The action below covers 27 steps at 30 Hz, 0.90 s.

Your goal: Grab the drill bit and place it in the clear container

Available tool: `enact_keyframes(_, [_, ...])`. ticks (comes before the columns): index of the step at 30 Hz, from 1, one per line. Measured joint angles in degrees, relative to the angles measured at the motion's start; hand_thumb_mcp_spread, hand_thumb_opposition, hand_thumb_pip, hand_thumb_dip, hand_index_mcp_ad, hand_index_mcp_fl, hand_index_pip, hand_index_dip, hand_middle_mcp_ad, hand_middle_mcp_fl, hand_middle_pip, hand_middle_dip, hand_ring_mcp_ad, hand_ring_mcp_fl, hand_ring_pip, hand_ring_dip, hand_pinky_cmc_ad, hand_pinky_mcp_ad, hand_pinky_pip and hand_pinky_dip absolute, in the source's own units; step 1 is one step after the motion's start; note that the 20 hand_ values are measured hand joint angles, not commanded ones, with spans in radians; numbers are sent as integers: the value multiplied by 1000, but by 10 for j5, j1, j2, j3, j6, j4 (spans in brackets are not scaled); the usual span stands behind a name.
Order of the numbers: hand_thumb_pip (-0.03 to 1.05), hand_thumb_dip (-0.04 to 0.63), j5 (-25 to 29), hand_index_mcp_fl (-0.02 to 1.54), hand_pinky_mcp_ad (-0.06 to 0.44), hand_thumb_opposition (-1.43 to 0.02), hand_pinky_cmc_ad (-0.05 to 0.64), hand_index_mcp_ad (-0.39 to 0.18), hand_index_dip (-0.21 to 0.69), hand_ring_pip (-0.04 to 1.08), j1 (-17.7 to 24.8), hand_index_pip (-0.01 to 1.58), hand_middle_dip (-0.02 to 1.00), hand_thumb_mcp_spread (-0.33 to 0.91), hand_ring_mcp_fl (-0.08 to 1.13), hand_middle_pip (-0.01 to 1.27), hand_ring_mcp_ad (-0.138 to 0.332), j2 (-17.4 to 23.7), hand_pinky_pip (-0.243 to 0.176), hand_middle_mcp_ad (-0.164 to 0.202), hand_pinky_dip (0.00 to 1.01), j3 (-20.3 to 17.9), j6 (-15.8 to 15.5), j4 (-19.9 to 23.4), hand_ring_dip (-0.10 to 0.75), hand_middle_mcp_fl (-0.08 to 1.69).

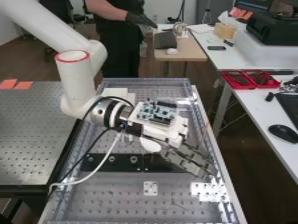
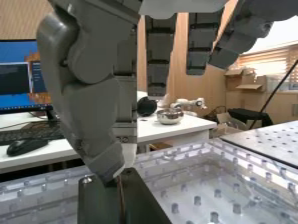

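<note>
Pinching: one thin drill bit (image 2: 120, 192) is held between thumb and fingers of the one hand (image 1: 188, 157), right of centre in the high view.
Bit's place: it is seen against one dark bar (image 1: 122, 161), lower left of centre in the wrist view; whether the bar is touched cannot be told.
Arm: one white arm (image 1: 78, 82) is seen from the upper left of the high view, with one circuit board (image 1: 157, 112) mounted above the hand.
Container: one large clear container (image 1: 145, 82) is seen beneath the hand, across the middle and bottom of the high view.
Notes: two orange notes are seen at the left edge.
Desk: two red trays (image 1: 238, 80) and one mouse (image 1: 284, 133) are set at the right; one metal bowl (image 2: 169, 116) is seen at mid-frame in the wrist view.
</note>
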Motion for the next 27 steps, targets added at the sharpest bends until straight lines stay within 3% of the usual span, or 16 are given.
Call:
enact_keyframes(13, [414, 251, -18, 1190, 145, -1016, 384, -122, 408, 108, 5, 518, 229, 614, 176, 124, 164, 49, -52, 24, 155, 18, -15, -64, 58, 417])
enact_keyframes(27, [414, 251, -32, 1288, 147, -1030, 379, -120, 501, 112, 65, 340, 234, 613, 190, 126, 164, 183, -52, 24, 155, -3, -77, -158, 58, 449])
